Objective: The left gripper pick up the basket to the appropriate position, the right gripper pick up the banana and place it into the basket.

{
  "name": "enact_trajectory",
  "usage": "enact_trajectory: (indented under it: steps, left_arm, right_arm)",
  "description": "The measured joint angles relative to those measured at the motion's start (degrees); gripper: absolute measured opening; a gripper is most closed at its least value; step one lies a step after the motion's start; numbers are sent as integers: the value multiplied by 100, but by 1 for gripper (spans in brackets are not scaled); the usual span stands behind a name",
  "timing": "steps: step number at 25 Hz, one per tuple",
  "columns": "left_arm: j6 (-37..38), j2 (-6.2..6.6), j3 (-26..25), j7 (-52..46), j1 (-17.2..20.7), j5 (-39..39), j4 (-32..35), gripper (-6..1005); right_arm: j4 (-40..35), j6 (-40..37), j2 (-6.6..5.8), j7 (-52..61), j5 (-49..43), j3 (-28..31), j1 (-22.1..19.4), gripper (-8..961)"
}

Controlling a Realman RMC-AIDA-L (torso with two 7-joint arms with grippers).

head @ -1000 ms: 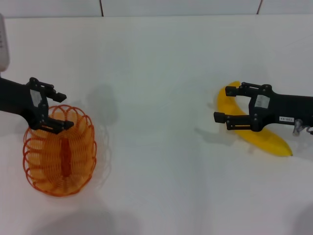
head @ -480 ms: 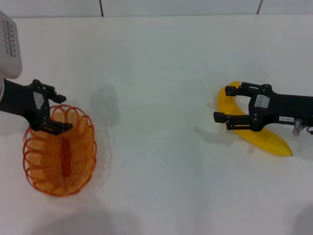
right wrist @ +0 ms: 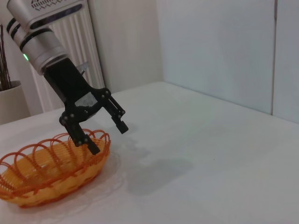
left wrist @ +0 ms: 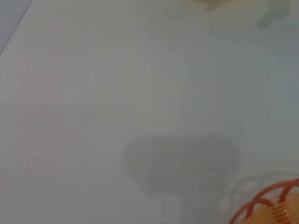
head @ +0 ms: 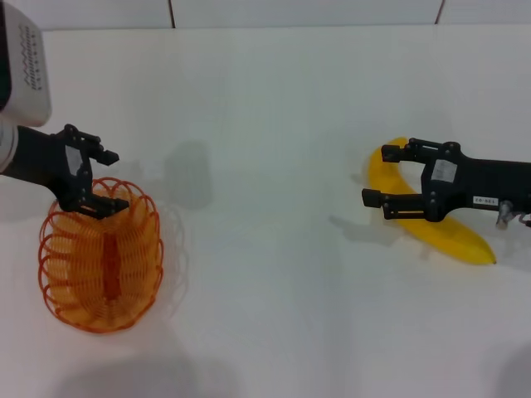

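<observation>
Surface: smooth matte white table (head: 274,124), seam lines along the far edge; from the right wrist cam I see pale wall panels and a white ribbed radiator (right wrist: 74,51) behind it.
Basket: shallow oval orange wire basket (head: 101,253), scalloped looped rim, thin glossy ribs running to a solid strip down the middle. Sits flat on the table at my left side. A bit of rim also shows in a corner of the left wrist cam (left wrist: 271,205).
L gripper: black two-fingered left gripper (head: 104,181) w/ small white label, on a black arm w/ white-and-grey section. Fingers apart, over the basket's far rim. In the right wrist cam (right wrist: 108,137) one finger (right wrist: 88,142) dips inside the rim loops, the other (right wrist: 117,119) hangs outside, off the wire. Can't tell if the lower finger touches the wire.
Banana: large smooth curved bright yellow banana (head: 440,236), plastic-looking, pointed ends, lying on the table at my right, well apart from the basket.
R gripper: black two-fingered right gripper (head: 380,176), white text label on its arm, fingers spread wide, held above the banana's far curved half. Contact w/ the peel: none.
</observation>
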Motion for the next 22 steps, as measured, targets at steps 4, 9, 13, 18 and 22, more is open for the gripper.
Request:
enact_trajectory:
  steps: [4, 9, 13, 18, 22]
  left_arm:
    - [-86, 0, 165, -3, -2, -70, -45, 755]
    - [-95, 0, 254, 22, -4, -174, -47, 755]
    - [-109, 0, 439, 26, -5, -207, -57, 755]
    - [-279, 0, 693, -43, -18, -209, -164, 750]
    - [-385, 0, 677, -172, -50, -223, -177, 598]
  right_arm:
    - [0, 0, 0, 0, 0, 0, 9, 889]
    - [0, 0, 0, 0, 0, 0, 9, 888]
    - [0, 0, 0, 0, 0, 0, 8, 888]
    - [0, 4, 0, 0, 0, 0, 8, 889]
    - [0, 9, 6, 0, 0, 0, 12, 889]
